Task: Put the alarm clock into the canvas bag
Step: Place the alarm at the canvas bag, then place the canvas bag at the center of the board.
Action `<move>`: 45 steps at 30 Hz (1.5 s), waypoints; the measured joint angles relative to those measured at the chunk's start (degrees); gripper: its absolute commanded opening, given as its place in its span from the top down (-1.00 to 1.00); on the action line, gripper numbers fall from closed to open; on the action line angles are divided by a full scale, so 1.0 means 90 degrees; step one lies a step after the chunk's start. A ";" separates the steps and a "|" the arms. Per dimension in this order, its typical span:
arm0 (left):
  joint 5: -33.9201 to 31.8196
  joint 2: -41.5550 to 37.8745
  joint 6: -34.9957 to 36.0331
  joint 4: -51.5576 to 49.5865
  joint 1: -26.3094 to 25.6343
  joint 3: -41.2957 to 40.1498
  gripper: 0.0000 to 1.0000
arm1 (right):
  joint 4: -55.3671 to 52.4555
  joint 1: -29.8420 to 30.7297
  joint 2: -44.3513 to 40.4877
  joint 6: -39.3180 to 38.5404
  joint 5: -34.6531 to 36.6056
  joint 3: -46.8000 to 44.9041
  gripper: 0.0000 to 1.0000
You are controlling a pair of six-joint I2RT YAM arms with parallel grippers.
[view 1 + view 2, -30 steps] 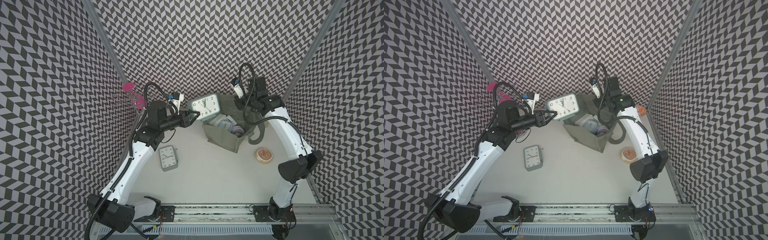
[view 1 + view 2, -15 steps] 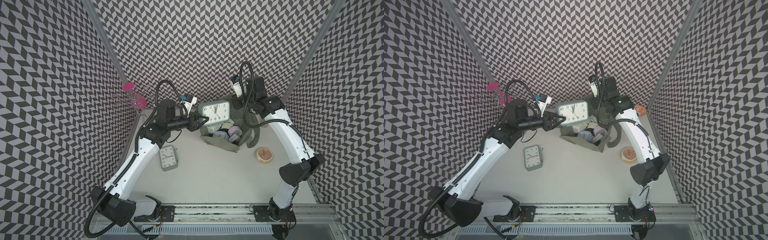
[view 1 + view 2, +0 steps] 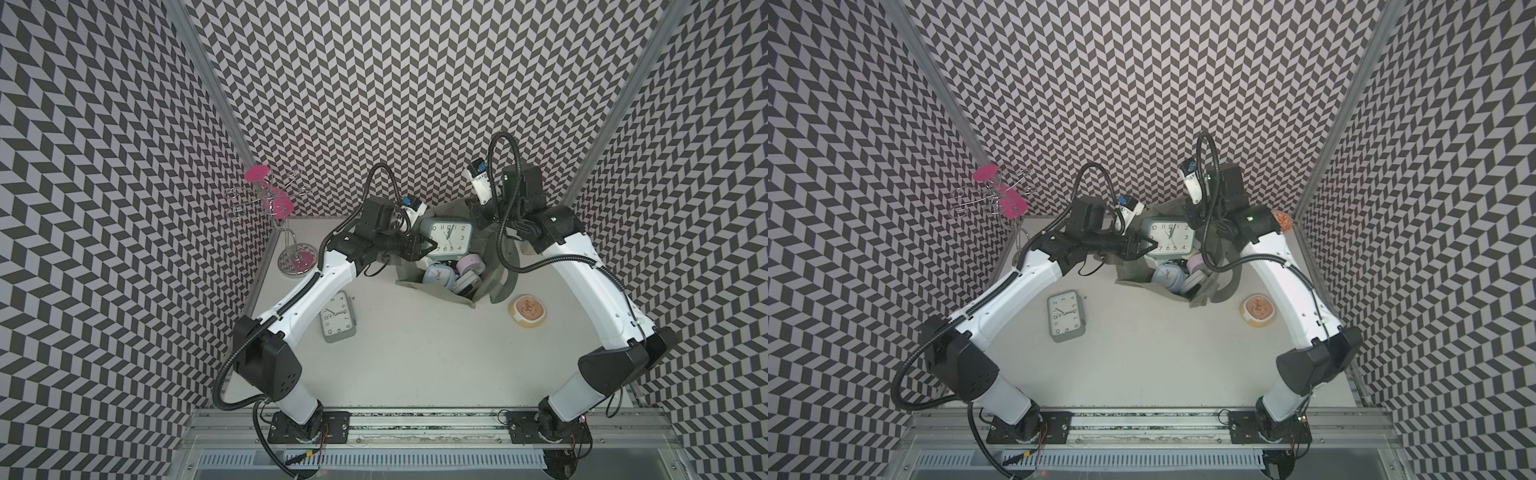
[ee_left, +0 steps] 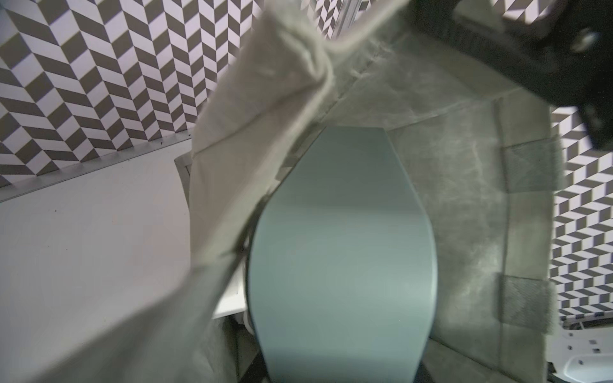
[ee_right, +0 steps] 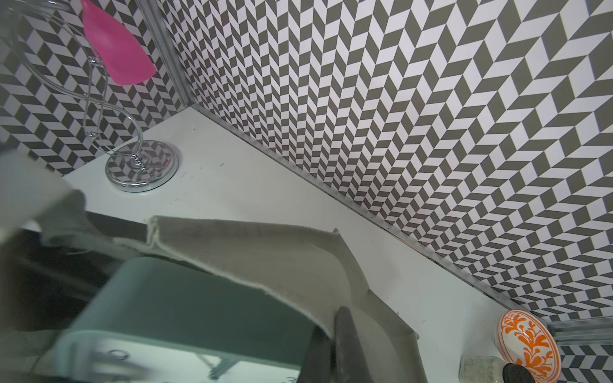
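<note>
Readable stuff first. The mint alarm clock has plain black numerals 1 to 12 round a white dial, and that's all I can make out on it. Same deal on the grey alarm clock, which lies face-up on the table well below the left gripper, right beside that arm's forearm. There's a white label on the camera housing above the right gripper, but the print is way too small to read.

The left gripper is clamped on one end of the mint clock, with its fingers pointing flat across toward the right arm and the dial facing up. The left arm's elbow is low and out wide, the forearm climbs away from the base, and the wrist is bent sideways.

The clock sits just past the fingertips, in the mouth of the canvas bag. In the left wrist view the canvas bag shows on both sides of the mint casing. Underneath it, deeper in the bag, are a few pastel clocks.

The right gripper is pinched together on the bag's far rim, holding it up. In the right wrist view one dark finger presses against the fabric edge. The right arm's elbow is out wide, the forearm rises toward the bag, and the wrist is tipped down.
</note>
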 measured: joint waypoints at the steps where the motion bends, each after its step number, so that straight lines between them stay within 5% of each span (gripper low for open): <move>1: -0.0080 0.0136 0.0034 -0.0015 -0.0087 0.0100 0.47 | 0.0022 0.0000 -0.0007 0.0022 -0.0010 -0.0029 1.00; 12: -0.0457 0.1464 -0.0007 -0.0211 -0.0542 0.1105 0.33 | 0.0238 -0.0024 -0.0007 0.0245 -0.0012 -0.0206 1.00; 21: -0.0804 0.1885 -0.0138 -0.0420 -0.0551 0.1615 -0.57 | 0.0272 -0.0240 0.0109 0.0379 -0.0056 -0.0206 1.00; 28: -0.0811 0.1729 -0.0231 -0.0505 -0.0452 0.1676 -0.91 | 0.0313 -0.0469 0.0109 0.0498 -0.0211 -0.0245 1.00; 36: -0.0979 -0.0340 -0.0527 -0.0007 0.0121 0.0352 -0.98 | 0.0493 -0.0998 0.0119 0.0719 -0.0267 -0.0369 1.00; 45: -0.1207 -0.2948 -0.1217 0.0257 0.1831 -0.1783 -0.98 | 0.0809 -0.1588 0.0272 0.1052 -0.0274 -0.0826 0.95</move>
